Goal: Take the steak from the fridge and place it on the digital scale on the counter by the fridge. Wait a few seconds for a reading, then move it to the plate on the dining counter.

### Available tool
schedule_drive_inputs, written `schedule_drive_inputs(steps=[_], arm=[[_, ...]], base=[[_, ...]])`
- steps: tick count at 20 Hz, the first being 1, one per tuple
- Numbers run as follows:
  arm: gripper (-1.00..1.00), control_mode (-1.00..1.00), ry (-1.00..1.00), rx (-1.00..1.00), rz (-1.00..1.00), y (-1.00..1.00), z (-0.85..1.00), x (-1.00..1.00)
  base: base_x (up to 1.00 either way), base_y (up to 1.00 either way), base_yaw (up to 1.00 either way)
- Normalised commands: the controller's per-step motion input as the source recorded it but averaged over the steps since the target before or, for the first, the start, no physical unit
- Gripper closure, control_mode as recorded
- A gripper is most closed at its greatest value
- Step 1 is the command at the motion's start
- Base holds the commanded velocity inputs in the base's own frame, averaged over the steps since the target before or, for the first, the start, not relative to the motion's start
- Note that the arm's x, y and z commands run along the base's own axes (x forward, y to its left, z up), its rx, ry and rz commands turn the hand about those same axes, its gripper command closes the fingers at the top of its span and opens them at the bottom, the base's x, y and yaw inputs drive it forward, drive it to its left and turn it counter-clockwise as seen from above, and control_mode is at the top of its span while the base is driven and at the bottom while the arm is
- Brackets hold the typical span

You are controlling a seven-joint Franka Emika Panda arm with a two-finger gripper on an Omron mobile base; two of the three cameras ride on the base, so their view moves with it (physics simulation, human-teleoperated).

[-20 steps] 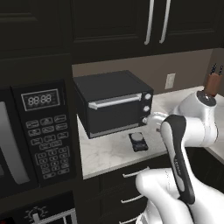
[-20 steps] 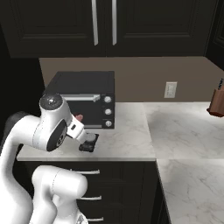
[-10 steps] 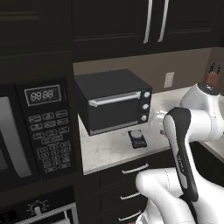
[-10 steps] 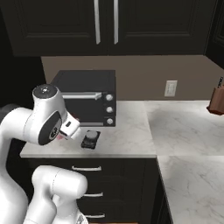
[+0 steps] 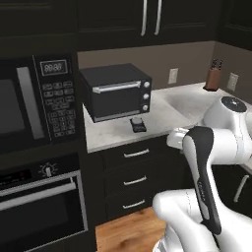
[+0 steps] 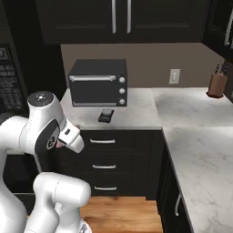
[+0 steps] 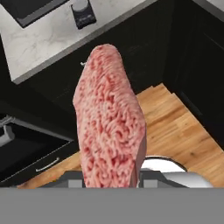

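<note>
The steak [image 7: 109, 118] stands on edge between the fingers of the gripper [image 7: 110, 177], which pinches its lower end; the slab rises from the fingers up the middle of the hand view. It hangs over the dark drawer fronts and the wooden floor [image 7: 183, 127], short of the table [image 7: 48, 37] and well apart from the digital scale [image 7: 83, 13] that lies on the marble.

The right base view shows a sliver of pink [image 6: 59, 144] under the white wrist, nothing more of the meat. Both base views show the digital scale [image 5: 138, 125] just in front of the toaster oven [image 5: 116, 91], with a knife block [image 6: 215, 83] far along the table.

The steak is pinkish-red, flat, with a curly, grainy surface and a rounded top.
</note>
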Motion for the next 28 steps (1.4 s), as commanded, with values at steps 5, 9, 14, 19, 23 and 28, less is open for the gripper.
schedule_drive_inputs(steps=[5,9,14,19,23,28], arm=[[1.00,1.00,0.00,0.00,0.00,0.00,0.00,0.00],[1.00,1.00,0.00,0.00,0.00,0.00,0.00,0.00],[1.00,1.00,0.00,0.00,0.00,0.00,0.00,0.00],[1.00,1.00,0.00,0.00,0.00,0.00,0.00,0.00],[1.00,1.00,0.00,0.00,0.00,0.00,0.00,0.00],[1.00,1.00,0.00,0.00,0.00,0.00,0.00,0.00]], base=[[-1.00,0.00,0.00],[-1.00,0.00,0.00],[-1.00,0.02,0.00],[-1.00,0.00,0.00],[-1.00,0.03,0.00],[-1.00,0.03,0.00]])
